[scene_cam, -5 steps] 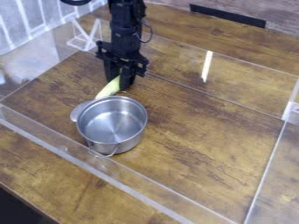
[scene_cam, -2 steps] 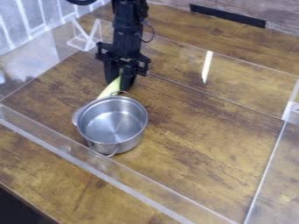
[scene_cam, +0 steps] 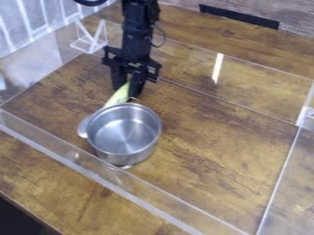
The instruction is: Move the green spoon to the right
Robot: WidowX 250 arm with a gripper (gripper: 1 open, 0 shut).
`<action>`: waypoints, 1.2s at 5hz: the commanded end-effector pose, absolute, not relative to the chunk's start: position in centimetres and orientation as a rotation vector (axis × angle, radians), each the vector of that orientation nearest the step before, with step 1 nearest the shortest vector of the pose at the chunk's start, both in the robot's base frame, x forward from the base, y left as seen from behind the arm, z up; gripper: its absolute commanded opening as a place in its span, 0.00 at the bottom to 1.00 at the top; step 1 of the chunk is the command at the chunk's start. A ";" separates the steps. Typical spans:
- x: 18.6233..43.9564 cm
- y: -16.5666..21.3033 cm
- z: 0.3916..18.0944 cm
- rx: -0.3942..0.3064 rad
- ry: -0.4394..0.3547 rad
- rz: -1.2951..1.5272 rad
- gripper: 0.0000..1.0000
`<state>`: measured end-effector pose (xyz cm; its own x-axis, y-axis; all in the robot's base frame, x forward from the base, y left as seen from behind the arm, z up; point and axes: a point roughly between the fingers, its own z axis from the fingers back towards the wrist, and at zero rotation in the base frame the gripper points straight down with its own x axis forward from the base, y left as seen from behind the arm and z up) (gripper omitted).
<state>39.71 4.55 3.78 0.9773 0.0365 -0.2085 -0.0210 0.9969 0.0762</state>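
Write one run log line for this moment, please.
spoon: green handle under gripper | pot: beside spoon | grip: cannot tell

No readable text, labels, brands, numbers or signs.

Pot (scene_cam: 124,134) on table (scene_cam: 208,138); spoon (scene_cam: 119,95) just behind, seemingly touching rim.
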 end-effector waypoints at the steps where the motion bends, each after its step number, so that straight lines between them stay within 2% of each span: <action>1: 41.4 3.4 10.5 0.100 0.059 0.029 0.00; 3: 42.6 0.1 12.5 0.163 0.041 -0.082 0.00; 4: 42.0 -1.6 12.2 0.176 0.042 -0.178 0.00; 6: 41.3 -3.7 11.0 0.180 0.085 -0.085 0.00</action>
<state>41.04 -2.90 7.78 0.9832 -0.0595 -0.1724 0.0898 0.9807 0.1736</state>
